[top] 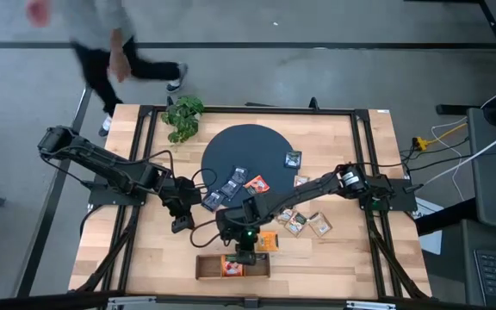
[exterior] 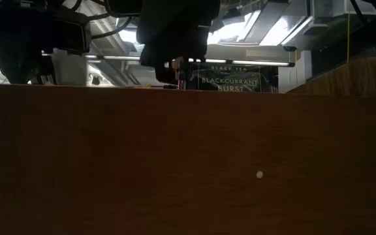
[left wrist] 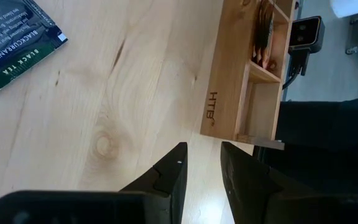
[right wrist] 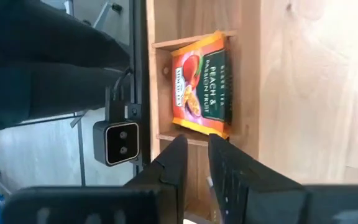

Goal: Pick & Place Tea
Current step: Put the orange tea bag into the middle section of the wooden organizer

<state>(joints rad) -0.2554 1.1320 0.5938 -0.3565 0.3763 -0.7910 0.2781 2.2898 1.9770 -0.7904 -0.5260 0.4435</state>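
A: High view: wooden table [top: 145,258]; a person walks past beyond it. Right gripper [top: 245,256] over the tray [top: 205,267], orange sachet [top: 232,268] inside.
B: Right wrist?
A: Fingers [right wrist: 174,163] slightly parted, gripping nothing; sachet flat in middle compartment, long axis along tray.
B: Left gripper [left wrist: 201,165]?
A: Slightly parted, empty, near tray.

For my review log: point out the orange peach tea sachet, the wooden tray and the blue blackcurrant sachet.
orange peach sachet [right wrist: 201,84], right wrist view, printed face.
wooden tray [left wrist: 224,93], left wrist view, outer side wall.
blue blackcurrant sachet [left wrist: 14,43], left wrist view, printed face.
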